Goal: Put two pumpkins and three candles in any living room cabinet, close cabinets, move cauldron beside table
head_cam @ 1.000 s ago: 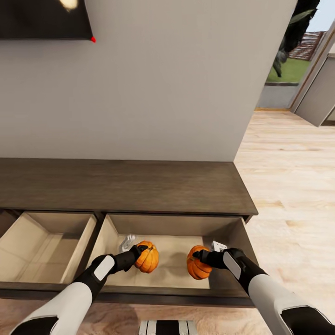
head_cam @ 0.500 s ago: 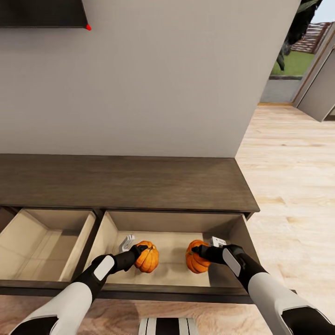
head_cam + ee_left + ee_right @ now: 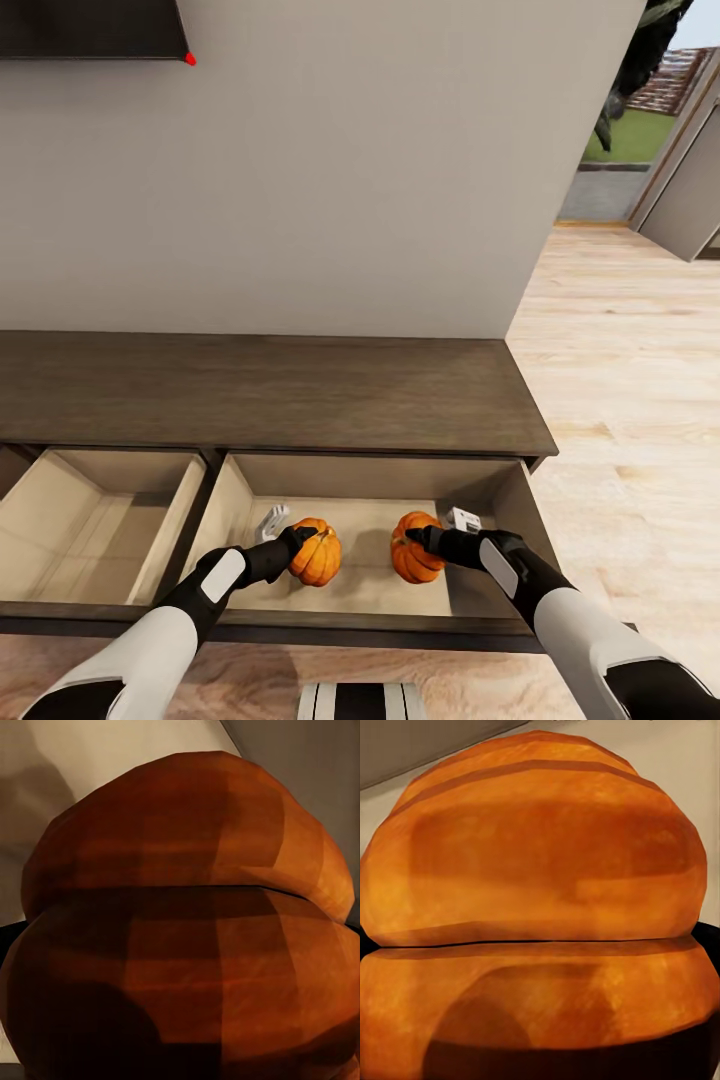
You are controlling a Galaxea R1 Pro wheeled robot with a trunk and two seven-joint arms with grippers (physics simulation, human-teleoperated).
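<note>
Two pumpkins sit low inside the same open drawer [image 3: 478, 590] of the cabinet [image 3: 300, 395], side by side with a clear gap between them. We hold one in each gripper. Our left gripper [image 3: 300, 545] is closed around the left pumpkin [image 3: 318, 552], its dark fingers pressed against the near side of the fruit. Our right gripper [image 3: 420, 540] is likewise clamped on the right pumpkin [image 3: 412, 548], gripping it from the right. In the left wrist view the left pumpkin [image 3: 187, 930] crowds the picture, shaded brown-orange, with a strip of pale drawer wall behind it. In the right wrist view the right pumpkin [image 3: 536, 915] looks brighter, with pale wood behind. We cannot tell whether either pumpkin touches the pale drawer floor or hangs just above it. A second open drawer [image 3: 95, 520] lies to the left, its light-wood interior showing. Behind the cabinet's flat dark top rises a plain grey wall [image 3: 350, 170], and light wooden floor [image 3: 630, 400] stretches away on the right.
</note>
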